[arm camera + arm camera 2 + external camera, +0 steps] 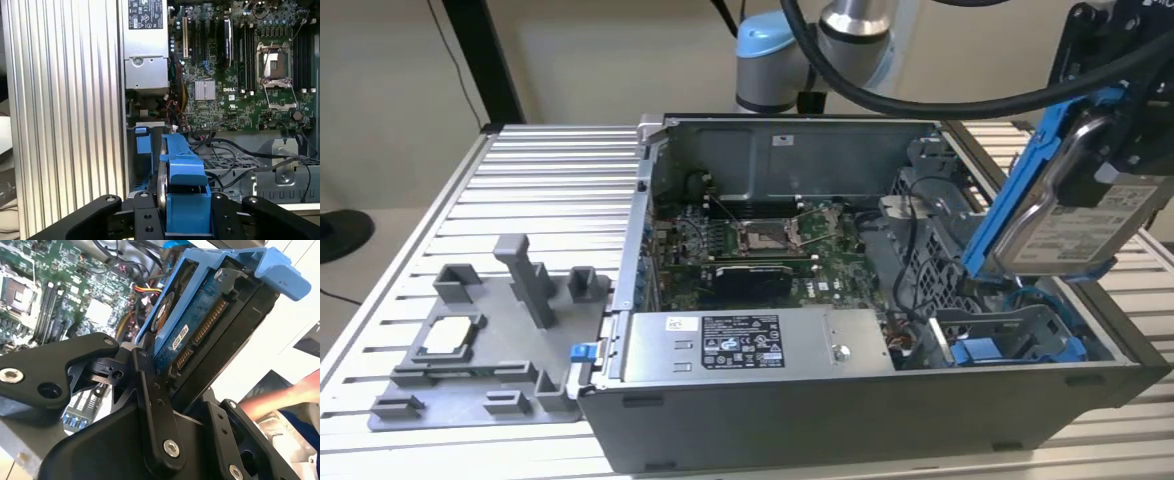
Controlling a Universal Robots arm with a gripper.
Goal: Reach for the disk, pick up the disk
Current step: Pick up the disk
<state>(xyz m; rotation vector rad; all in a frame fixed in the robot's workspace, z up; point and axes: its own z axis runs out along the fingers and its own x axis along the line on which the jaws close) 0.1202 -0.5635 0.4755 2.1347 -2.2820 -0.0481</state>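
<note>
Disk, flat silver metal, blue plastic frame, clamped between black fingers

The table below me is a ribbed surface of parallel silver metal slats. Two items rest directly on it. The open computer case occupies the table's half toward the exterior view's right and reaches close to the near edge; its side panel is off, exposing the interior. The grey fixture plate lies flat near the near corner at the exterior view's left, just beside the case. In the first wrist view, the slats run alongside the case wall.
</note>
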